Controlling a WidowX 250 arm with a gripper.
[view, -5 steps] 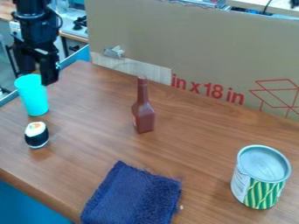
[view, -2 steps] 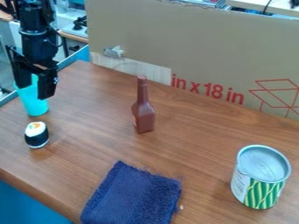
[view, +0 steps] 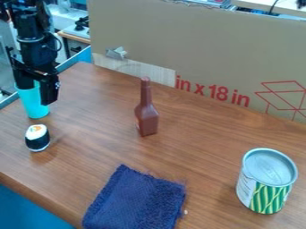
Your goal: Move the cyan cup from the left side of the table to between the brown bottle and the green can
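- Over at the upper left of the tabletop [view: 206,156], the black gripper [view: 36,95] hangs down at the turquoise cup [view: 36,108].
- Its jaws stand apart, with the upper part of the cup showing between them; I can't tell whether they touch it.
- The cup stands upright near the tabletop's left edge.
- Just this side of it sits a sushi roll [view: 37,139], white on top and dark around the side.
- Farther right, a brown bottle [view: 147,120] stands upright.
- Closer to me lies a dark blue cloth [view: 137,199], and a can [view: 266,185] stands at the right.
- Behind them rises a cardboard panel [view: 203,40].
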